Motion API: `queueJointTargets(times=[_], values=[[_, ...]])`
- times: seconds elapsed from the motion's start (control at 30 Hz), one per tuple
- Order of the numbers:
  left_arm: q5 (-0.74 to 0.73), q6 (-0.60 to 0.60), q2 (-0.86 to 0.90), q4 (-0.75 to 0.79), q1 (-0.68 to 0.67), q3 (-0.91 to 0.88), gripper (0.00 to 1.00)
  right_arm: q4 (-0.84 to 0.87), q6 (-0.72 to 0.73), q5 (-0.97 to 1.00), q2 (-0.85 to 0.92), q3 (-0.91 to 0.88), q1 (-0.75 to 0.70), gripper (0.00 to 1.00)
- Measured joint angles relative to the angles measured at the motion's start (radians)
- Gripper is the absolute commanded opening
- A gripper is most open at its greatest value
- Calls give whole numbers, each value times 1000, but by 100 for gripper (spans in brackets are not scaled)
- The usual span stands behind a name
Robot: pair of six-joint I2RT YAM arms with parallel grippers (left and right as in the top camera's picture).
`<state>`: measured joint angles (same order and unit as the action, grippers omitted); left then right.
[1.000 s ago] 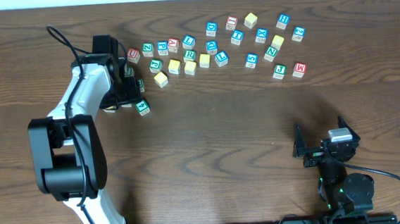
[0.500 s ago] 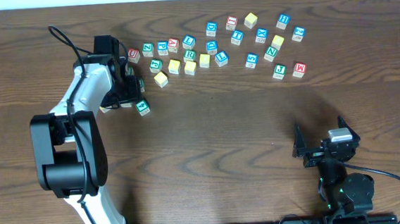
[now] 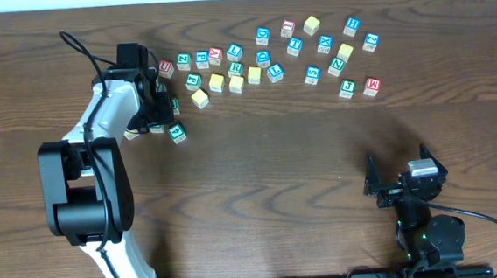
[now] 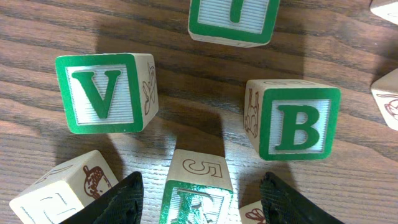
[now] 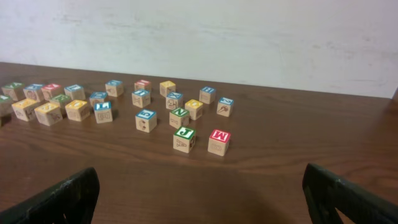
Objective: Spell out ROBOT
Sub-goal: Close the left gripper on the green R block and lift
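While left claw (image 4: 200,200) straddles it, green-lettered block (image 4: 198,177) shows 5.

Your overhead camera looks straight down on the table (image 3: 278,181). It is far enough off to take in the left arm (image 3: 99,132), the right arm (image 3: 414,189) near the bottom edge, and the blocks (image 3: 263,57) strung along the top.

Your left wrist camera points down at the wood from very close. Only a few blocks fill it, the V block (image 4: 106,92) and B block (image 4: 300,119) among them, with the left gripper (image 4: 202,180) at the bottom edge.

Your right wrist camera sits low and looks almost level across the table to the wall (image 5: 249,37). The blocks lie well off, and the right gripper (image 5: 200,171) shows only as fingers in the bottom corners. It shares the M block (image 5: 219,140) and J block (image 5: 184,138) with overhead, where they lie at the cluster's right end.
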<state>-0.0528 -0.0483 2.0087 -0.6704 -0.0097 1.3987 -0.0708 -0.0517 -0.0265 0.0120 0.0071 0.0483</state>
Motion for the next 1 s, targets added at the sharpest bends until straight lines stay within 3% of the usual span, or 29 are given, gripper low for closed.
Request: queueJointTargets(times=[0.17,0.63,1.0], values=[[1,0,0,21,0,-16,55,0,0,0,0,0,0,99],[3,0,0,32,0,-48,33,0,0,0,0,0,0,99],[4,0,-13,23,0,-48,32,0,0,0,0,0,0,99]])
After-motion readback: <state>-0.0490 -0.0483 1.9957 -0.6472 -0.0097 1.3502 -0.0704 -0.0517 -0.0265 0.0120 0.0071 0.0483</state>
